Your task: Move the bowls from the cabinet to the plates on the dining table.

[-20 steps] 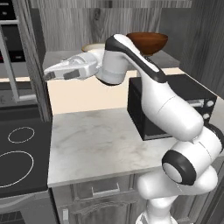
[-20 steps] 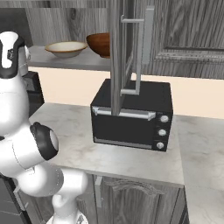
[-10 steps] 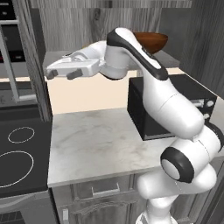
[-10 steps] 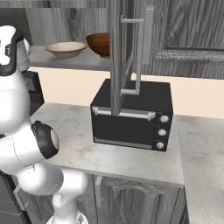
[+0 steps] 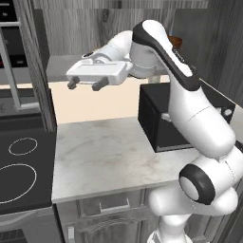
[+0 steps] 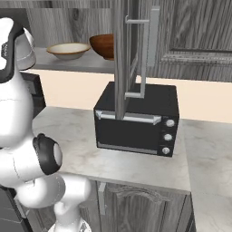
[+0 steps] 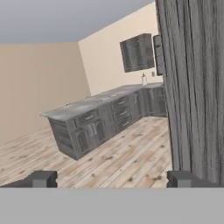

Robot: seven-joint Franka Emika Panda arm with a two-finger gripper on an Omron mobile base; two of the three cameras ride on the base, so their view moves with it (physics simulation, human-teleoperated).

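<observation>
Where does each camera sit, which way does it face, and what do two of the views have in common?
Left base view: behind the arm on its left, looking forward and down at the counter; the arm and the open gripper show.
Right base view: behind on its right, facing the open cabinet shelf; the arm's white body shows at left.
Hand view: on the hand, looking along the gripper across the room at a counter with grey cabinets.
Both base views share the black oven and the dark bowl.

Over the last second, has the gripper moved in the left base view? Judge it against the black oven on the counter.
Yes. The gripper, jaws open, has swung round and now sits slightly nearer the black oven, fingers pointing out into the room instead of away from it.
</observation>
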